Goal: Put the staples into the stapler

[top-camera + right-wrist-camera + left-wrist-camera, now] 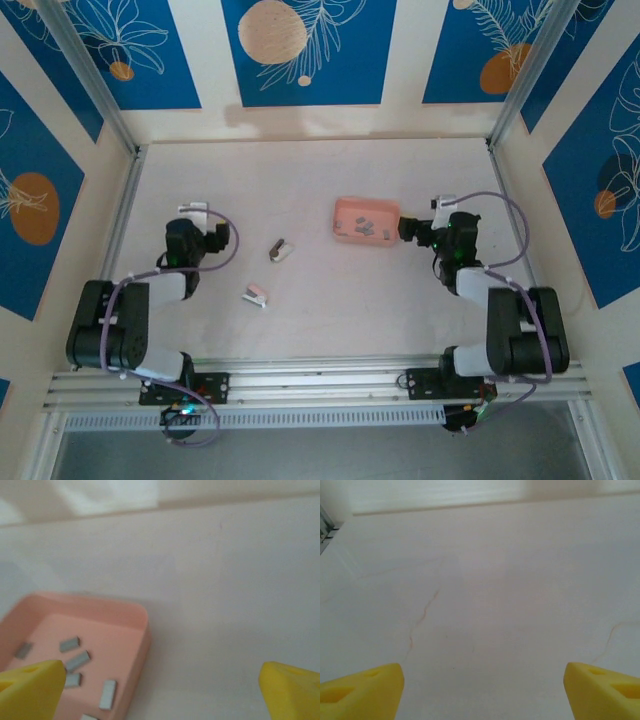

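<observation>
L gripper [196, 212] is far left of the pink tray [340, 222], well apart from it, over bare table [300, 170]. In the left wrist view its yellow fingers [360, 690] stand wide apart w/ nothing between them, just white tabletop below

Next, between that gripper and the tray, two small staplers lie on the table. The darker stapler [279, 250] is near the tray's lower-left side, tilted. The pink-white stapler [256, 294] is further down-left of the tray, closer to the arm bases. Neither touches the tray or either gripper

The tray sits roughly mid-table, a bit right of centre. The staples [368, 225] are inside it: several tiny grey strips, loose and scattered on the tray floor at diff angles. Right wrist view shows approx six, none stacked

R gripper [408, 228] is just beside the tray's right end. Its yellow fingers [30, 690] are spread fully apart, holding nothing. In the wrist view one finger overlaps the tray's near corner, the other is out over bare table to the right. It doesn't touch the tray
</observation>
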